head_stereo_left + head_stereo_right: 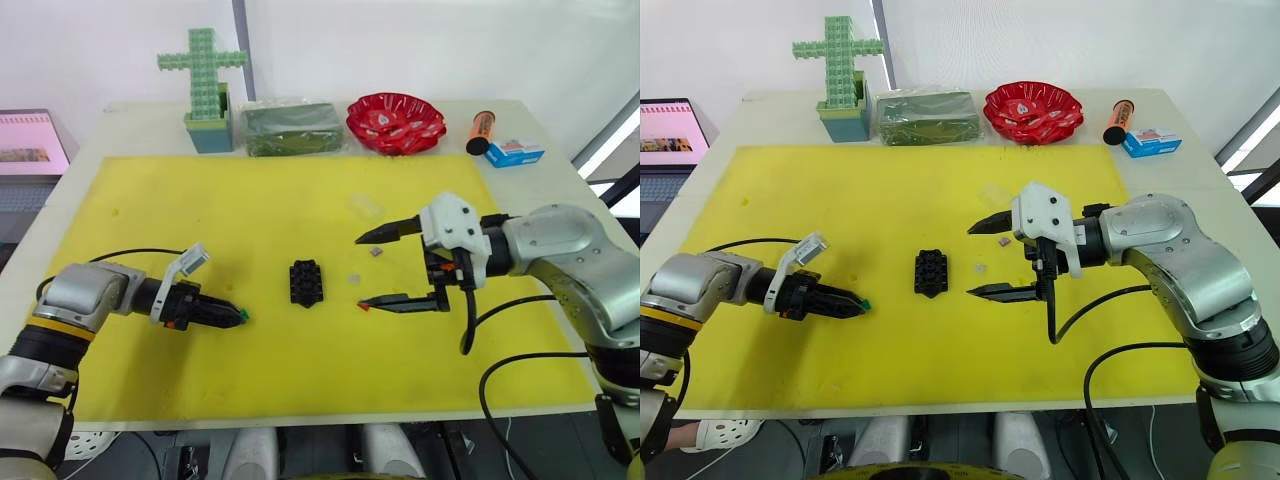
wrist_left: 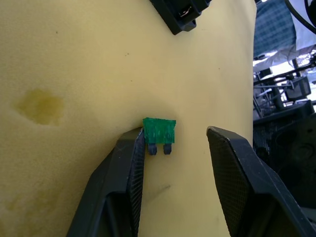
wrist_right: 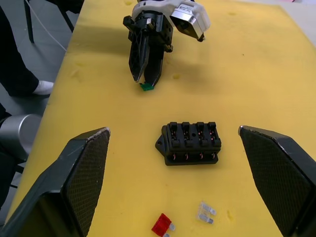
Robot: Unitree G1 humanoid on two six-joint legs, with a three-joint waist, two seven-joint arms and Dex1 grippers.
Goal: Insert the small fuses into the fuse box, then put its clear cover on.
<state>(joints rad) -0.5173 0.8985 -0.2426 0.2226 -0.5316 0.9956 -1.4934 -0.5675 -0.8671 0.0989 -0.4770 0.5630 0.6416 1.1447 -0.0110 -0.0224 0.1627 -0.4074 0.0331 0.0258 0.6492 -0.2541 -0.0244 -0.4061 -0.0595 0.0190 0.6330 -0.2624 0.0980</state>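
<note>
Left pincer (image 2: 175,148) slightly apart, one finger touching green fuse (image 2: 159,131); right pincer (image 3: 173,148) wide apart, empty.

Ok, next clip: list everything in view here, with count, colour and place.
fuse box: 1, black, middle of the mat
yellow mat: 1, covers most of the table
green fuse: 1, on the mat, touching one finger of the left gripper
red fuse: 1, on the mat near the right gripper
pale grey fuse: 1, beside the red fuse
brownish fuse: 1, on the mat between the right gripper's fingers
clear cover: 1, transparent, on the mat behind the right gripper
green cross-shaped block model: 1, far edge
bag of green stuff: 1, far edge
red bowl: 1, far edge
orange tube: 1
blue-white carton: 1
laptop: 1, beside the table's left
left gripper: open
right gripper: open wide
</note>
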